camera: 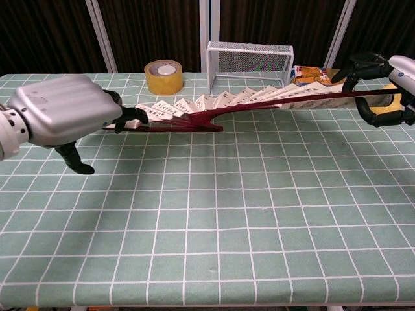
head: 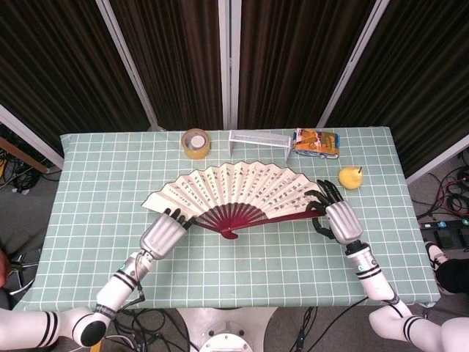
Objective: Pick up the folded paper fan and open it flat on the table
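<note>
The paper fan [head: 234,187] is spread wide in a half circle, cream leaf with dark writing and dark red ribs meeting at a pivot near the table's middle. In the chest view the fan [camera: 259,100] lies low, its left end close to the cloth and its right end a little raised. My left hand [head: 161,235] holds the left guard stick in its fingers, thumb hanging clear, as the chest view shows [camera: 58,116]. My right hand [head: 341,220] grips the right guard stick between fingers and thumb [camera: 395,87].
Behind the fan stand a yellow tape roll [head: 195,142], a white wire basket [head: 258,139] and an orange snack packet [head: 316,141]. A yellow pear [head: 350,177] sits just beyond the right hand. The green checked table [head: 95,183] has bare cloth in front.
</note>
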`<action>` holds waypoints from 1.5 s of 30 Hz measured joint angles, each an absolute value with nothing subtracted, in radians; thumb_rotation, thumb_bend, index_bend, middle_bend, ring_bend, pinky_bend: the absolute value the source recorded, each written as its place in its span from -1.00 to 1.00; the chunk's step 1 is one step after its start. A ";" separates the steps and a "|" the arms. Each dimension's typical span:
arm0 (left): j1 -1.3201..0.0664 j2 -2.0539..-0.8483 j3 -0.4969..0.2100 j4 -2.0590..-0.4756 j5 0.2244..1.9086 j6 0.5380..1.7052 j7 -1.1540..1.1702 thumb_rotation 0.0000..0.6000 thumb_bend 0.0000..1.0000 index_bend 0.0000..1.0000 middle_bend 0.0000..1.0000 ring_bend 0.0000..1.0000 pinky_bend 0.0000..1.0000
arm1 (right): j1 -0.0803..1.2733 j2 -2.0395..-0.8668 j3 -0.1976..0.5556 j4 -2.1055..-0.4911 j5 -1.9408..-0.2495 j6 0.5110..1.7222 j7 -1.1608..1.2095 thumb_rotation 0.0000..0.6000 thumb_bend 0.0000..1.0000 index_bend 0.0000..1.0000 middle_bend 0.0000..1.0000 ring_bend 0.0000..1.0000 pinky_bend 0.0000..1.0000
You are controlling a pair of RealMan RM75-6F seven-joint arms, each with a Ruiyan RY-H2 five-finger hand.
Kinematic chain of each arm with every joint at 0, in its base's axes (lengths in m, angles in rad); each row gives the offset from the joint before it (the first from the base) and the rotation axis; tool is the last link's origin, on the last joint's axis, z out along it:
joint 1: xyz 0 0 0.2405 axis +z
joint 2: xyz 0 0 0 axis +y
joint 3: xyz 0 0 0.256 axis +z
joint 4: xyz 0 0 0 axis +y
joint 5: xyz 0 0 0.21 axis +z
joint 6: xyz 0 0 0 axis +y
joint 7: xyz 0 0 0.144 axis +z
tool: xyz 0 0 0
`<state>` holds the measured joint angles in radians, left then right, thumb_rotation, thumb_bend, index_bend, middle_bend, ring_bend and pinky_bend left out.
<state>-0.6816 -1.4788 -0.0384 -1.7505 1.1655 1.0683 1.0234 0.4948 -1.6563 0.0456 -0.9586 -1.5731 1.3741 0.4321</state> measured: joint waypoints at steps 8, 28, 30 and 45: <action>-0.702 -1.412 -0.058 -1.814 1.069 1.038 0.979 1.00 -1.00 -0.68 -0.42 -0.60 -0.27 | 0.472 -1.663 0.028 -0.938 -1.567 1.346 0.419 1.00 0.17 -0.06 -0.60 -1.00 -1.00; -0.738 -1.370 -0.036 -1.865 1.037 1.019 0.878 1.00 -1.00 -0.78 -0.66 -0.84 -0.44 | 0.436 -1.616 0.020 -1.010 -1.535 1.273 0.354 1.00 -0.28 -0.95 -0.97 -1.00 -1.00; -0.736 -1.364 -0.041 -1.866 1.038 1.021 0.847 1.00 -1.00 -0.79 -0.66 -0.84 -0.44 | 0.434 -1.599 0.018 -1.028 -1.525 1.254 0.322 1.00 -0.54 -1.00 -1.00 -1.00 -1.00; -0.604 -1.283 -0.105 -1.786 1.079 1.114 0.349 1.00 -1.00 -0.77 -0.64 -0.83 -0.44 | 0.422 -1.310 0.025 -1.379 -1.413 1.107 0.090 1.00 -1.00 -1.00 -1.00 -1.00 -1.00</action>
<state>-0.6042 -1.2827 -0.1053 -1.7861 1.0788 1.1136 0.3487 0.4218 -1.3099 0.0247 -1.3795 -1.4132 1.1067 0.0895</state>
